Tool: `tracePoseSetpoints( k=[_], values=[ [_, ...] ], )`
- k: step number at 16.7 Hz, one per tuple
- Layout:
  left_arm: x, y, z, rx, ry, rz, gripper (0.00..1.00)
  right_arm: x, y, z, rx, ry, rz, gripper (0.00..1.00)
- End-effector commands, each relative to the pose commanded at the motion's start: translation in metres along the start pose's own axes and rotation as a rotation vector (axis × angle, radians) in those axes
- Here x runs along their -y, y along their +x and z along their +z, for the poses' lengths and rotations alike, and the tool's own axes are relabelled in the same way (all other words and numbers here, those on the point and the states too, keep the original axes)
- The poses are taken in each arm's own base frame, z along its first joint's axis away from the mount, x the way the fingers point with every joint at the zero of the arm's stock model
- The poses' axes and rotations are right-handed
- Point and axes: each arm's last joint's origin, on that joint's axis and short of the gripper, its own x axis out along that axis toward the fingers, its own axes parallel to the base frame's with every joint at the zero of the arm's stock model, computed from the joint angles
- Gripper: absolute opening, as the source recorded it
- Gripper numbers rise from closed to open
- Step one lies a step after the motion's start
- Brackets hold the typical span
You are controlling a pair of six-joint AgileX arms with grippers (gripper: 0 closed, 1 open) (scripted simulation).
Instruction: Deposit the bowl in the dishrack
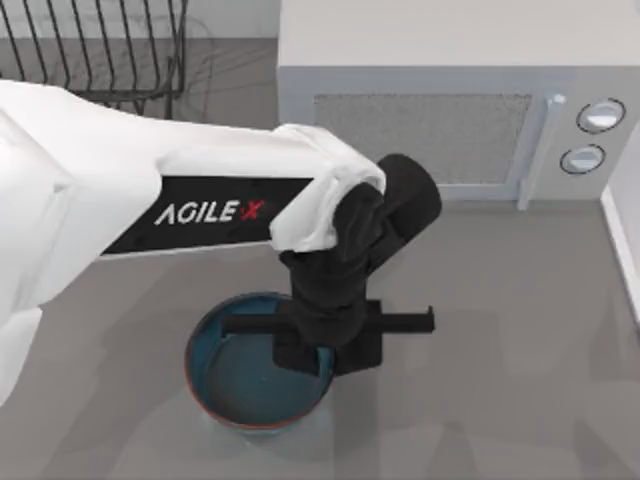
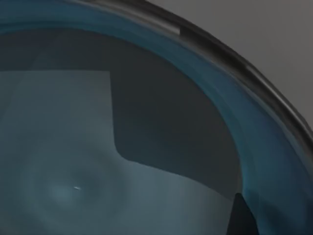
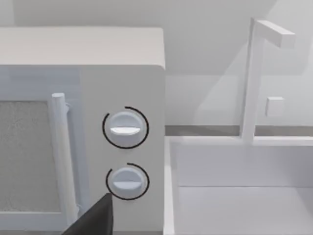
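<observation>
The left arm's black wrist covers the right side of the bowl (image 1: 240, 365), with the left gripper (image 1: 325, 350) visible at the rim; whether its fingers are spread or closed cannot be told. The bowl, round, glossy blue-teal with a thin orange-red rim, sits on the grey tabletop (image 1: 500, 400) near its front edge. The left wrist view looks into its smooth greyish bottom (image 2: 73, 186). The dishrack (image 1: 100, 50), thin dark wire bars, is cut off at the back left corner. A pale boxy microwave (image 1: 450, 110) with two round knobs (image 3: 125, 128) stands at the back. The arm's white link reads "AGILE·X" (image 1: 210, 212). The right wrist view faces the microwave and a white sink (image 3: 244, 196).
</observation>
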Motion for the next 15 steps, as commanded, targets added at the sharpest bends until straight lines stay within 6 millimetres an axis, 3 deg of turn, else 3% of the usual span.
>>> tracePoseSetpoints(
  k=[4,7,11,15],
  values=[
    [0.001,-0.003,0.001,0.0,0.0,0.0,0.0,0.0,0.0,0.0,0.0,0.0,0.0,1.0],
    [0.009,-0.025,0.006,-0.004,0.001,0.004,0.0,0.0,0.0,0.0,0.0,0.0,0.0,1.0],
    [0.018,-0.086,0.014,-0.011,-0.002,0.012,0.0,0.0,0.0,0.0,0.0,0.0,0.0,1.0],
    [0.013,-0.155,0.009,-0.017,-0.001,0.018,0.0,0.0,0.0,0.0,0.0,0.0,0.0,1.0]
  ],
)
